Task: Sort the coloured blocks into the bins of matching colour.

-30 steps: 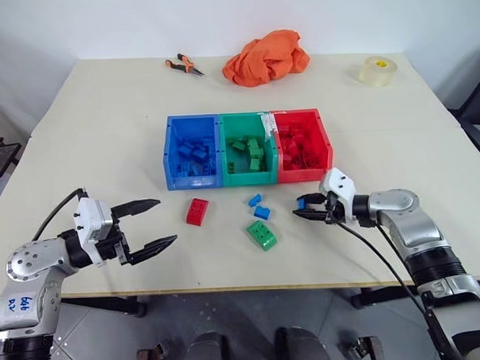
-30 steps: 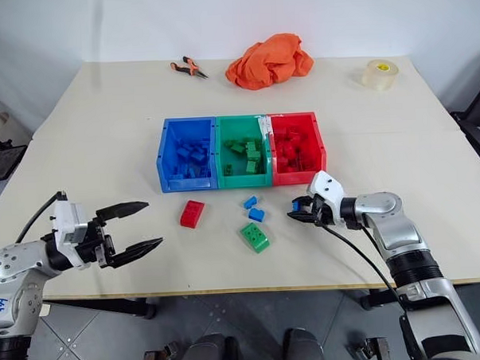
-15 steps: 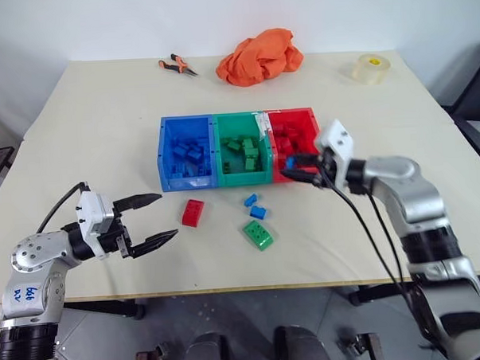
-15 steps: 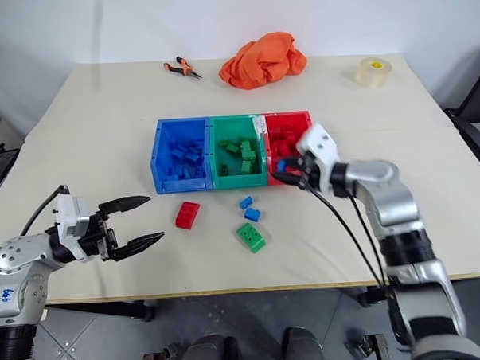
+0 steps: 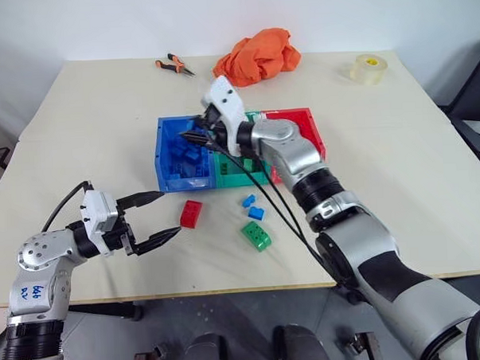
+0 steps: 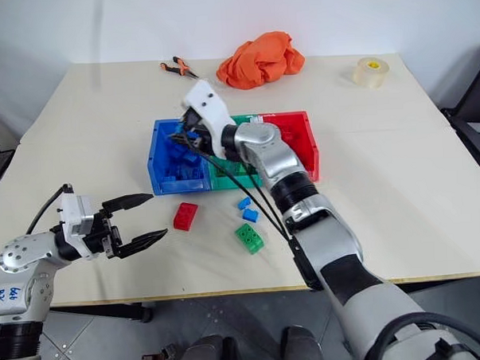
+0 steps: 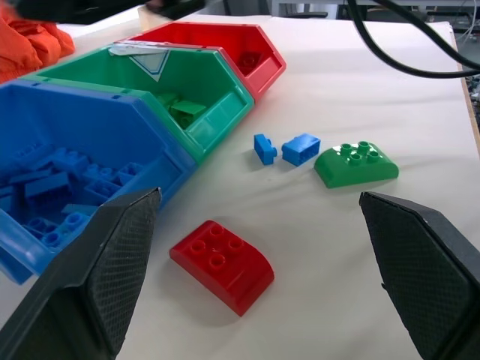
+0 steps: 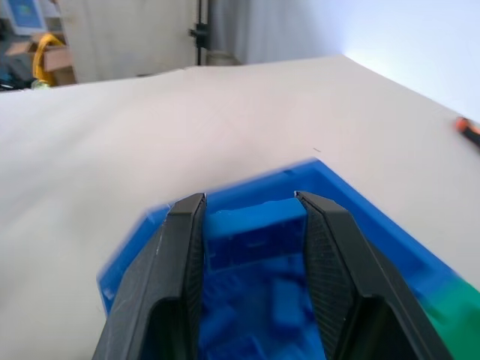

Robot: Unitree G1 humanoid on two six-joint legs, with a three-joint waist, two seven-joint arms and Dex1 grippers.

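Observation:
The three joined bins sit mid-table: blue bin [image 5: 161, 155], green bin [image 7: 217, 112], red bin [image 5: 308, 127], each with several blocks inside. Above the blue bin hovers my right gripper [image 5: 197, 136], shut on a small blue block [image 8: 255, 225]. Loose on the table in front of the bins lie a red block [image 5: 192, 213], two small blue blocks [image 5: 249, 200] [image 5: 257, 213] and a green block [image 5: 257, 235]. My left gripper [image 5: 152, 219] stands open near the table's front left, pointing toward the red block with a gap between them.
At the back of the table lie an orange cloth [image 5: 257, 56], orange-handled pliers [image 5: 174, 66] and a clear tape roll [image 5: 367, 68]. My right arm stretches across the green and red bins, with its cable hanging over the loose blocks.
My right arm has swung left and up from the front right of the table to above the blue bin, carrying the blue block. The left gripper has stayed in place.

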